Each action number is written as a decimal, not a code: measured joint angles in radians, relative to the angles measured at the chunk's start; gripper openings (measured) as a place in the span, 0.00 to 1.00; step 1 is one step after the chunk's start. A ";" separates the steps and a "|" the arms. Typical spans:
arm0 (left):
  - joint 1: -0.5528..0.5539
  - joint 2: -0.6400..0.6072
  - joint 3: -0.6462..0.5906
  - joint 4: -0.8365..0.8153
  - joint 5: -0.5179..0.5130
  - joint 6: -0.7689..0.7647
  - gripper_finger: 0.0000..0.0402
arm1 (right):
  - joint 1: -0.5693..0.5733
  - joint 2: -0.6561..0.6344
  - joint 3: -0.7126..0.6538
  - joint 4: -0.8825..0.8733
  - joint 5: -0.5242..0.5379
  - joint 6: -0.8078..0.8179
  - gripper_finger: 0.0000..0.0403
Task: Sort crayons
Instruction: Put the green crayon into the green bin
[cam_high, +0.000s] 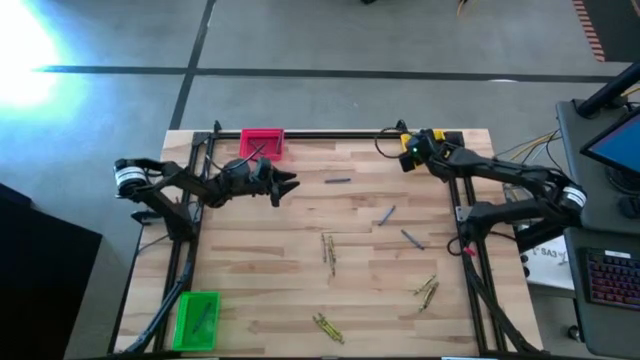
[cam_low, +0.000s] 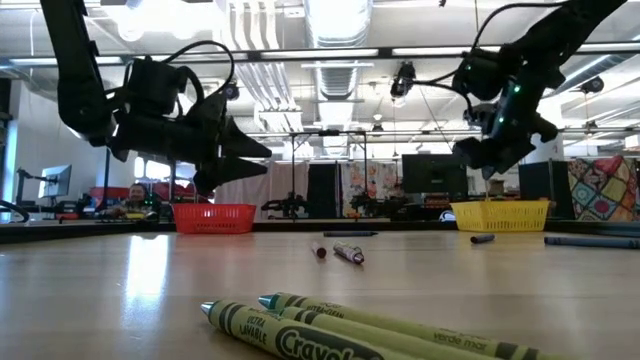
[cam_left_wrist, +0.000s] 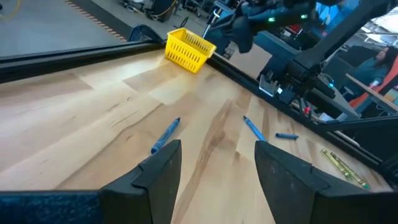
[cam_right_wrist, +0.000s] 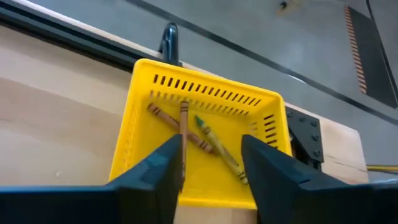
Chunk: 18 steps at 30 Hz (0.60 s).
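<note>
Hovering our right claw (cam_right_wrist: 208, 165) open over the yellow bin (cam_right_wrist: 140, 134) at 1 o'clock, three crayons (cam_right_wrist: 205, 137) inside; left claw (cam_left_wrist: 217, 165) open, empty, near the pink bin (cam_high: 262, 143) at 11. More crayons scattered on the tabletop (cam_high: 250, 240).

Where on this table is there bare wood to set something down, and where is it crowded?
Free: the wide left strip between the pink bin and the green bin, and the far edge between the pink bin and the yellow bin. Crowded: centre to near-right, where blue crayons and olive crayons lie scattered.
</note>
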 joint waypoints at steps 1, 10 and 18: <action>0.000 0.000 0.000 0.001 0.000 0.000 0.47 | 0.013 -0.016 0.000 -0.016 -0.006 -0.001 0.42; 0.000 0.000 0.003 0.004 -0.066 0.055 0.47 | 0.265 -0.124 -0.002 -0.110 -0.200 0.094 0.40; -0.001 0.027 0.019 0.000 -0.103 -0.031 0.47 | 0.544 -0.035 0.003 -0.026 -0.185 0.158 0.35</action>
